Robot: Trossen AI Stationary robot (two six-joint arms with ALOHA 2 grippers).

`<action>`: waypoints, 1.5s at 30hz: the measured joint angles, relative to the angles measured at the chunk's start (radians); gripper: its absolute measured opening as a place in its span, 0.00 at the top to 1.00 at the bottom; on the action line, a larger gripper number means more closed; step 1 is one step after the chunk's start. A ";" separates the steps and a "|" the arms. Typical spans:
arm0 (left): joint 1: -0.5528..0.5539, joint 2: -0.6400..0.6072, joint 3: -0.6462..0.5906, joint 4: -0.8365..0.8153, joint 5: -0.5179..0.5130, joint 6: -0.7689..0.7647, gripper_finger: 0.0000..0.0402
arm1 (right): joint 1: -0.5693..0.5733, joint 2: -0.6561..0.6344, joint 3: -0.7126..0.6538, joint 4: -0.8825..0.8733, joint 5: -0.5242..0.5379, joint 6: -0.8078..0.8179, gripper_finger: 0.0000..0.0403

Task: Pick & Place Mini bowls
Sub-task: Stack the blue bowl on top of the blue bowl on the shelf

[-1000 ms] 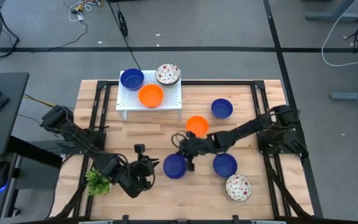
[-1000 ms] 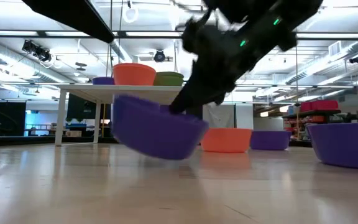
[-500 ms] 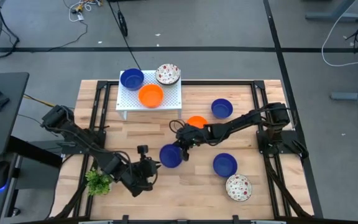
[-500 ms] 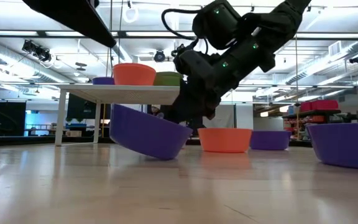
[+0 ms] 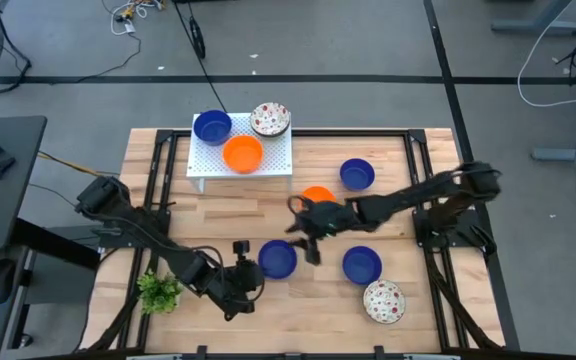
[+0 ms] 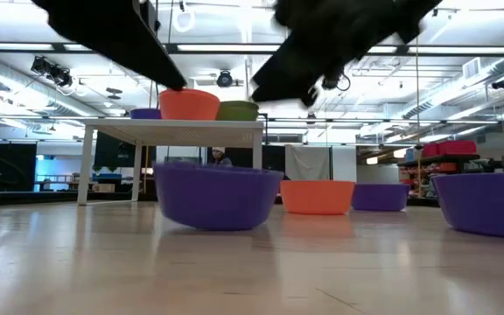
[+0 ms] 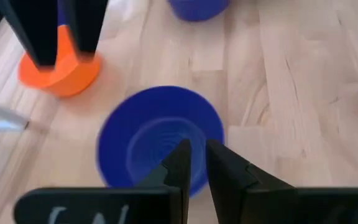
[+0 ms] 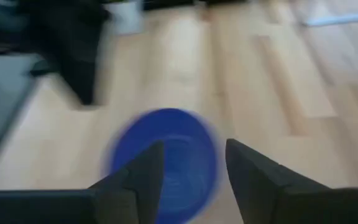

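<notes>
**Operator A:** Where is the blue bowl (image 5: 278, 259) sitting, taken from the white perforated rack (image 5: 240, 160)?

**Operator B:** It is sitting flat on the table (image 5: 418, 310), rim up, on the near side of the rack and slightly toward the right arm's side. The low view is showing its base resting level on the wood, with nothing touching it.

**Operator A:** State of the right gripper (image 5: 311, 250)?

**Operator B:** It is hanging just beside the bowl, on the side away from the left arm. The right wrist view is showing its fingers (image 8: 138, 177) spread wide and empty, with the bowl lying ahead between them.

**Operator A:** And the left gripper (image 5: 247, 283)?

**Operator B:** It is sitting near the bowl's opposite side, a little farther from the rack. In the left wrist view its fingers (image 7: 182, 165) are standing narrow, almost closed, holding nothing and pointing at the near rim.

**Operator A:** Which relation is governing the next move?

**Operator B:** The bowl is lying between the two grippers. It is round, so there is no long axis to align with. Judging from the high view, both are close, with the right appearing slightly nearer. An orange bowl (image 5: 317, 198) is sitting between the blue bowl and the rack, close to the right arm's forearm.
</notes>
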 joint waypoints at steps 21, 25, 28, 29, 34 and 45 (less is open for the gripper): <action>0.145 0.185 0.001 0.174 0.185 0.127 0.61 | 0.393 -0.354 -0.392 0.294 0.259 0.101 0.66; 0.162 0.185 0.001 0.162 0.200 0.113 0.76 | 0.394 -0.353 -0.392 0.298 0.262 0.101 0.67; 0.171 0.185 0.001 0.152 0.182 0.107 0.88 | 0.393 -0.353 -0.392 0.300 0.263 0.101 0.68; 0.172 0.185 0.001 0.151 0.175 0.107 0.91 | 0.393 -0.353 -0.392 0.300 0.263 0.101 0.68; 0.167 0.185 0.002 0.160 0.187 0.108 0.99 | 0.393 -0.353 -0.392 0.295 0.262 0.101 0.68; 0.196 0.168 0.086 -0.013 0.101 0.154 0.57 | 0.393 -0.353 -0.392 0.292 0.262 0.097 0.68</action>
